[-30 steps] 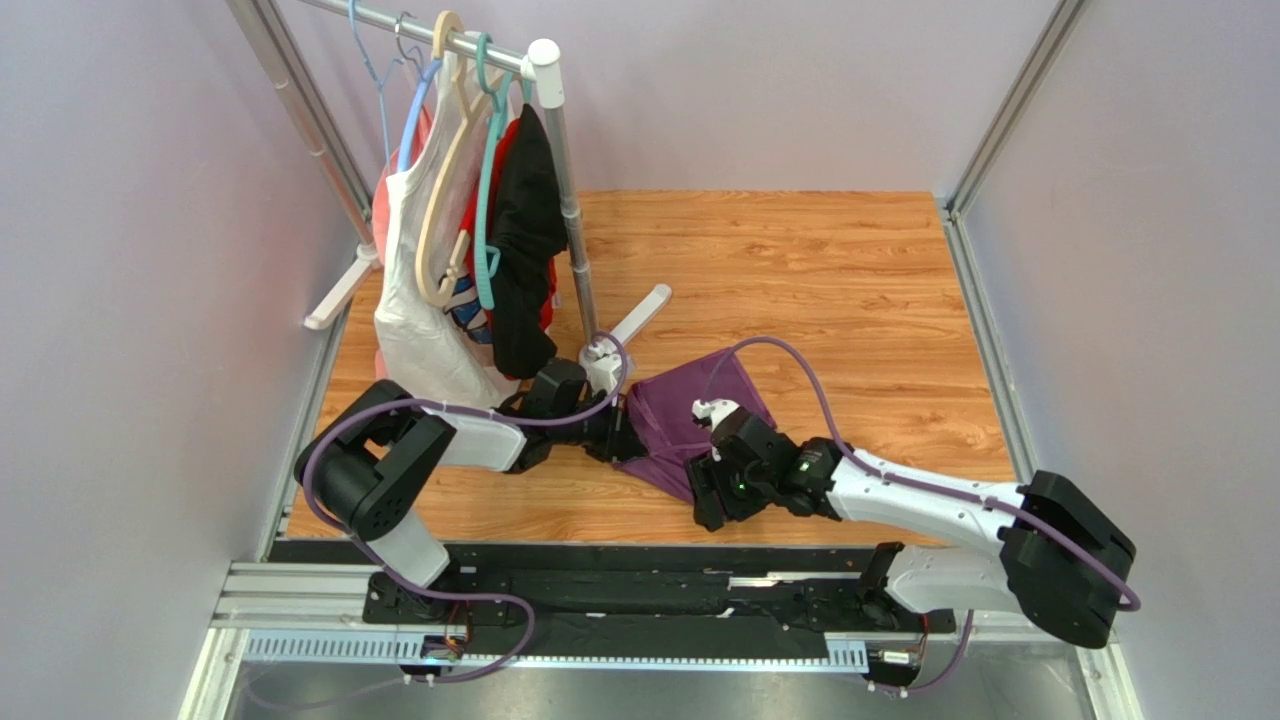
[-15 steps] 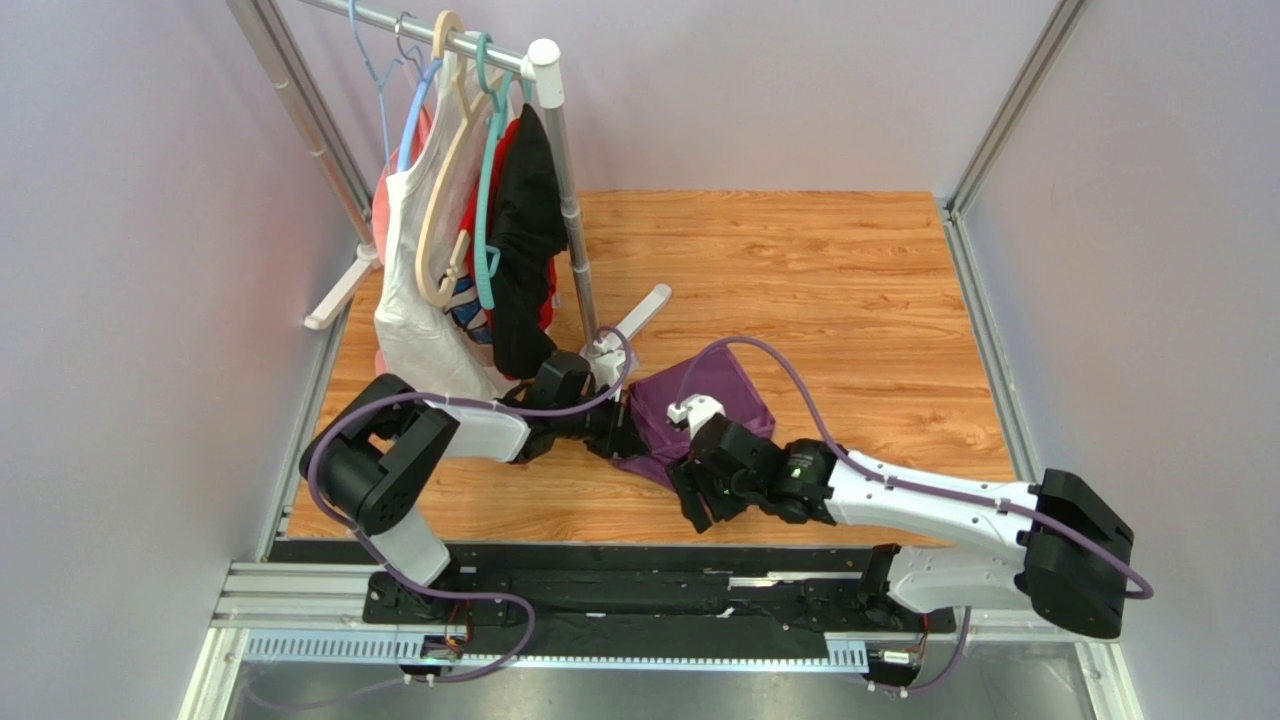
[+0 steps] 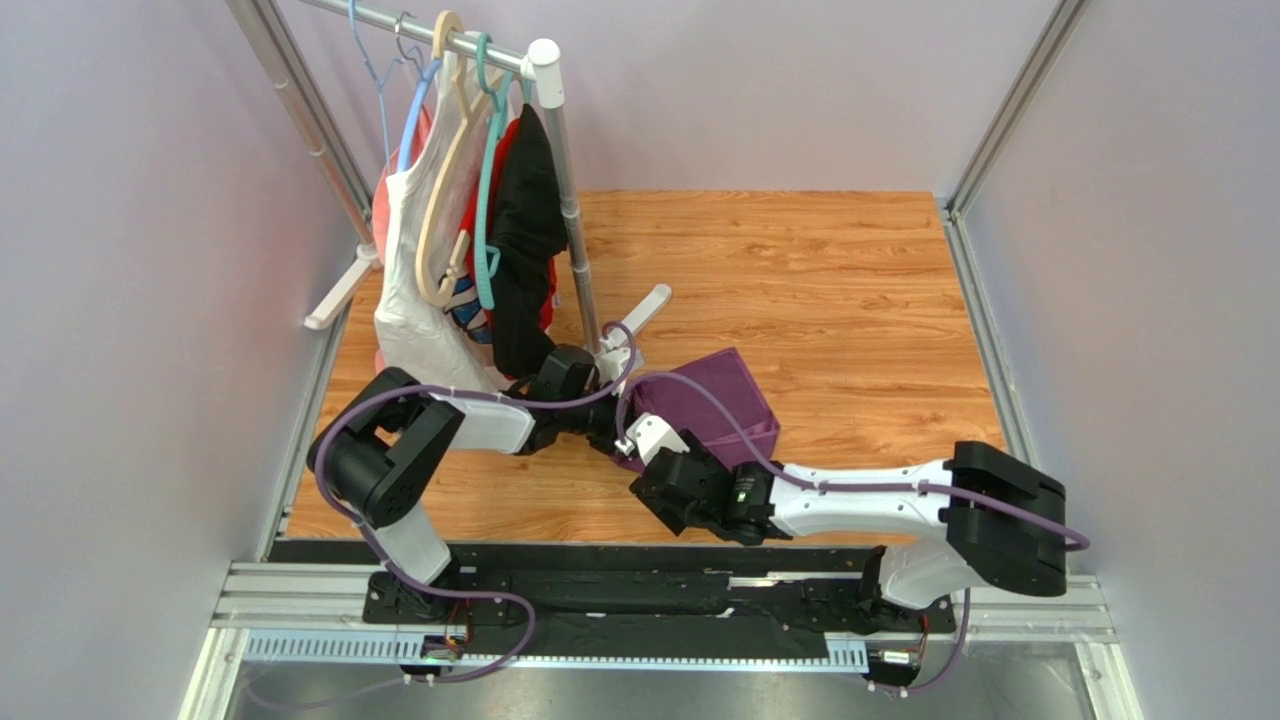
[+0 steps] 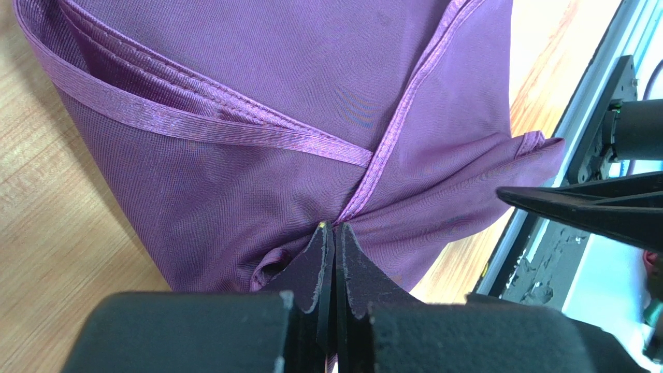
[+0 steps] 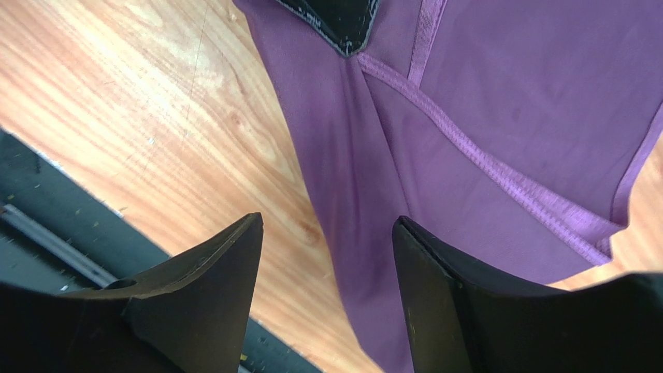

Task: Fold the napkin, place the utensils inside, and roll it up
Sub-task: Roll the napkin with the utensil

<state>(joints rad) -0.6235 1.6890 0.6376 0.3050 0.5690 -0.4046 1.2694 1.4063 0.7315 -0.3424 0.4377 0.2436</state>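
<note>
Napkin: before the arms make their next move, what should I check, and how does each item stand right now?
1. Left gripper shut on the napkin: ok, it pinches a bunched fold.
2. Right gripper open and holding nothing: ok, its fingers straddle the napkin's edge with a gap on both sides.
3. Napkin folded: ok, hemmed edges cross over one another in layers.
4. Utensils placed inside: cannot tell, neither shows in any view.
5. Left gripper clear of the rack foot: cannot tell, they look close from above.
</note>
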